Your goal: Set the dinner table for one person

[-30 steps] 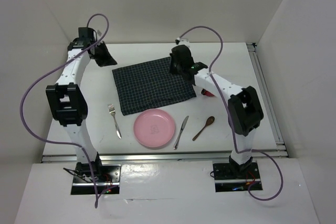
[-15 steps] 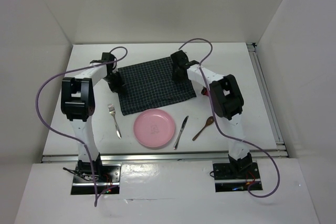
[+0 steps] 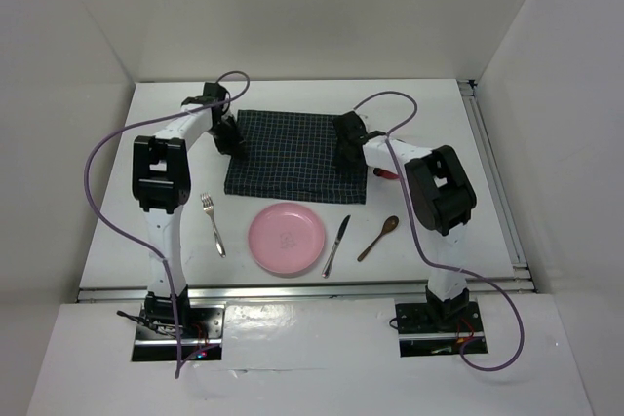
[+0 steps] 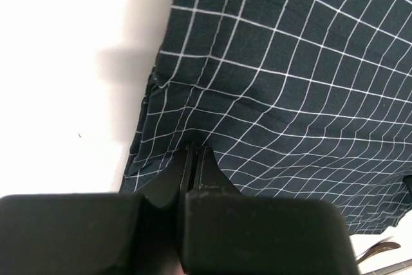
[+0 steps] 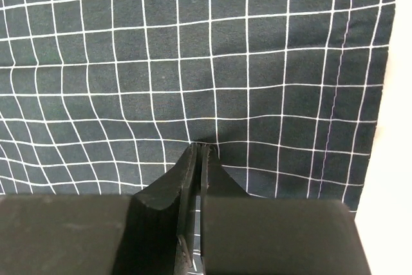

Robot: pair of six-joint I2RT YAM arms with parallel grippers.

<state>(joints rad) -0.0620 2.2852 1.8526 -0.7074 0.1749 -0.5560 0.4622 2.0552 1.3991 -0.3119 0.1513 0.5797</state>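
Room: The scene is closed in by plain white walls (image 3: 312, 7) on three sides, seen from above.
Worktop: The matte white worktop (image 3: 439, 124) is seen filling the floor of the enclosure, with both arm bases bolted along its near edge; its left, right and far margins are left bare.
Placemat: A dark navy checked placemat (image 3: 292, 158) is laid flat on the far middle of the worktop, slightly askew.
Left gripper: The left gripper (image 4: 195, 149) is set at the placemat's left edge, its fingers pressed together on a small pucker of cloth.
Right gripper: The right gripper (image 5: 201, 146) is set near the placemat's right edge, its fingers drawn almost together with the cloth nipped at their tips.
Plate: A pink plate (image 3: 285, 239) is placed just beside the placemat's near edge.
Knife: A knife (image 3: 337, 245) is laid right of the plate.
Spoon: A wooden spoon (image 3: 378, 238) is laid right of the knife.
Fork: A fork (image 3: 213, 224) is laid left of the plate.
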